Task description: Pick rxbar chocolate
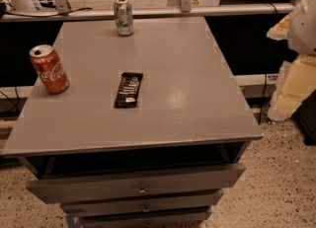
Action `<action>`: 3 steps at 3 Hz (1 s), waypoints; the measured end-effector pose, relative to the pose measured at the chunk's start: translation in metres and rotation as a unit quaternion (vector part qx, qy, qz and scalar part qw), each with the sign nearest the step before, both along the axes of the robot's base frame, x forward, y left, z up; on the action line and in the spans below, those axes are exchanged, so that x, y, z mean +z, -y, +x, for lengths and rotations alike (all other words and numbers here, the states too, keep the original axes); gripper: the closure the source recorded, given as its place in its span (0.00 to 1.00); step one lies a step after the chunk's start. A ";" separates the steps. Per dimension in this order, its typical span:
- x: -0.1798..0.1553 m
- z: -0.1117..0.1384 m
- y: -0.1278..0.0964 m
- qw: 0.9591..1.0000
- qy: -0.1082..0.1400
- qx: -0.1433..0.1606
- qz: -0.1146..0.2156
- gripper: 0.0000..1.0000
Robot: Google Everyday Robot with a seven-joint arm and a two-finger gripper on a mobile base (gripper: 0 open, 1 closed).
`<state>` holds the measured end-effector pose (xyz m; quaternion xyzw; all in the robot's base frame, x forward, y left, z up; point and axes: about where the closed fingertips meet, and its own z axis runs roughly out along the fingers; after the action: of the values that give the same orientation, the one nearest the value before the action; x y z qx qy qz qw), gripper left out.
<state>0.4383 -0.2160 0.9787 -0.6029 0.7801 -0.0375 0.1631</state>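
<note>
The rxbar chocolate [129,90] is a flat black bar with white lettering. It lies lengthwise near the middle of the grey table top [187,74], slightly left of centre. My arm shows as a pale white and cream shape at the right edge of the view, and the gripper [284,104] hangs there beyond the table's right side, far from the bar and touching nothing on the table.
A red cola can [49,69] stands at the table's left edge. A pale green-white can [123,17] stands at the far edge. Drawers [140,183] sit below the table's front, the top one pulled out a little. A rail and cables run behind the table.
</note>
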 end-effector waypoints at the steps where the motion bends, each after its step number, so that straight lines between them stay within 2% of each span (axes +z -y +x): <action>1: 0.000 0.000 0.000 1.000 0.000 0.000 0.000 0.00; 2: -0.005 0.013 -0.011 1.000 0.004 0.005 0.019 0.00; 3: -0.027 0.041 -0.055 0.998 0.004 0.023 0.060 0.00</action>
<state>0.4791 -0.1607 0.9512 -0.6095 0.7664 0.0104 0.2027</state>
